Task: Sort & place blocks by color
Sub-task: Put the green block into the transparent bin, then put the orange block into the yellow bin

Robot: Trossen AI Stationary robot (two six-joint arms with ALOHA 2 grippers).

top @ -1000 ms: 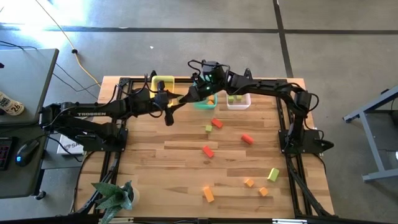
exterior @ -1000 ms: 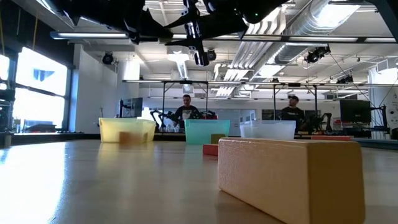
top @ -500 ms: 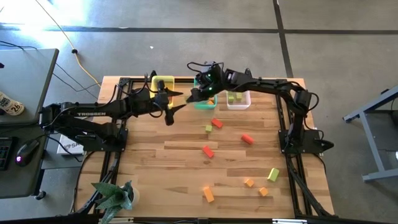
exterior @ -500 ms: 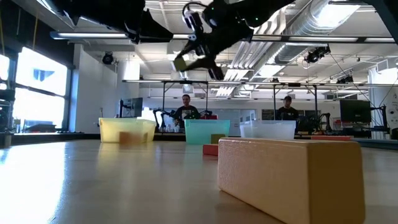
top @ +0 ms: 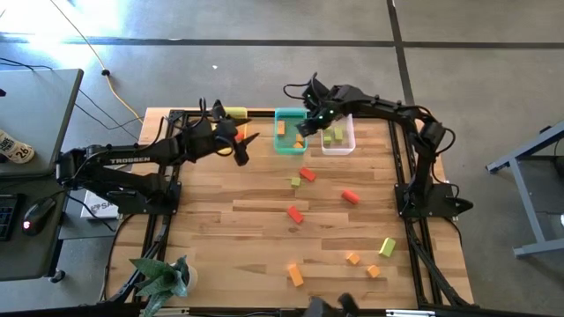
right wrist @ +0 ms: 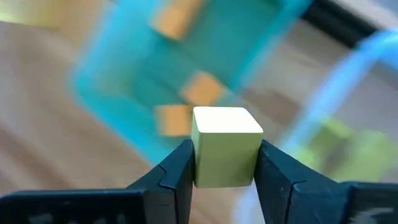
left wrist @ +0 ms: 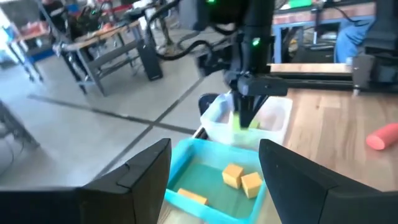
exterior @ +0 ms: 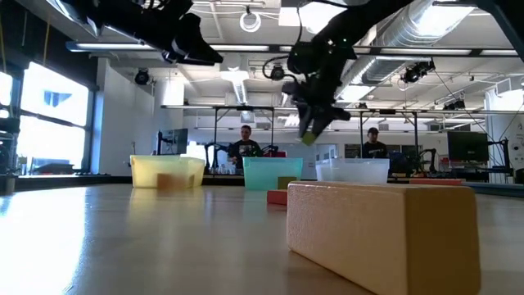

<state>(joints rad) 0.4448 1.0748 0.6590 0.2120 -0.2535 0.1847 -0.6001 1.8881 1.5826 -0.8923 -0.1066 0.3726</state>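
**Above the far bins, a green cube in the right gripper's fingers**

Over the gap between the teal bin (top: 288,132) and the clear bin (top: 338,139), the right gripper (top: 314,124) hangs in the air with its two fingers clamped on the sides of a light green cube (right wrist: 225,154). The low view shows that cube (exterior: 309,135) held well above the bin rims. The left gripper (top: 243,143) sits off to the side near the yellow bin (top: 233,114), its fingers spread wide with nothing between them (the left wrist view looks straight through the gap at the teal bin).

Three orange blocks (left wrist: 242,180) lie in the teal bin, and green blocks (top: 333,136) lie in the clear one. Out on the wooden table (top: 220,229), the rest are scattered: a small green cube (top: 295,182) just beside a red block (top: 307,174), a second red block (top: 350,196), a third red block (top: 294,213) near the middle, then a green bar (top: 387,247) and three orange pieces (top: 295,275) toward the near edge. One tan-orange block (exterior: 381,233) lies close to the low camera. Two people (exterior: 246,146) are in the room behind the table.
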